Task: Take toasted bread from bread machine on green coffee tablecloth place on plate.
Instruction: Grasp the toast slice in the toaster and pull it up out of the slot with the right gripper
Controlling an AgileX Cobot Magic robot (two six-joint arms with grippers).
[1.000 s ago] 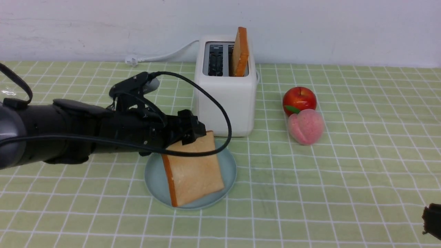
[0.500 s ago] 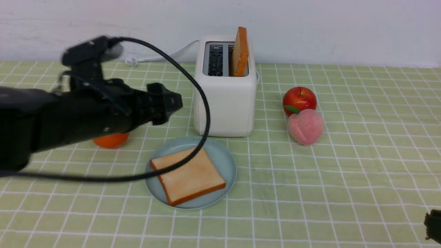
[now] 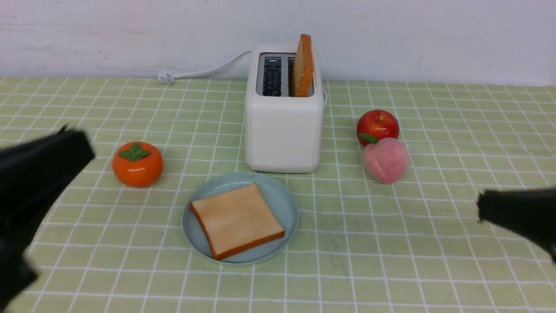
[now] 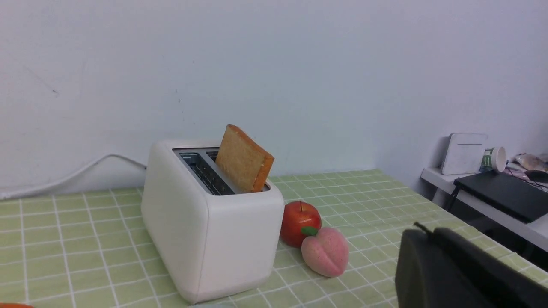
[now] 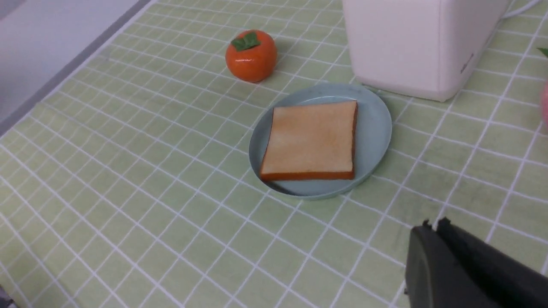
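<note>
A square golden-tan toast slice with orange-brown crust [image 3: 236, 219] lies flat on the round pale blue-green plate [image 3: 284, 201], low in the centre of the front view, just in front of the white boxy two-slot toaster [image 3: 283, 130]. A second toast slice [image 3: 302, 65] stands in the toaster's right-hand slot, its lower part hidden inside.

The left hand [image 3: 65, 152] is a blurred black mass cut off by the frame's left edge. The right hand [image 3: 499, 208] is likewise cut off at the right edge. Neither touches anything, and I cannot tell whether either is spread or clenched. The wrist views show only a dark sliver of each in their lower right corners.

On the pale green white-gridded tablecloth [image 3: 391, 243] covering the tabletop sit a glossy orange persimmon [image 3: 137, 164] at the left and a red apple [image 3: 377, 124] partly overlapped by a pink peach [image 3: 385, 159] at the right.
</note>
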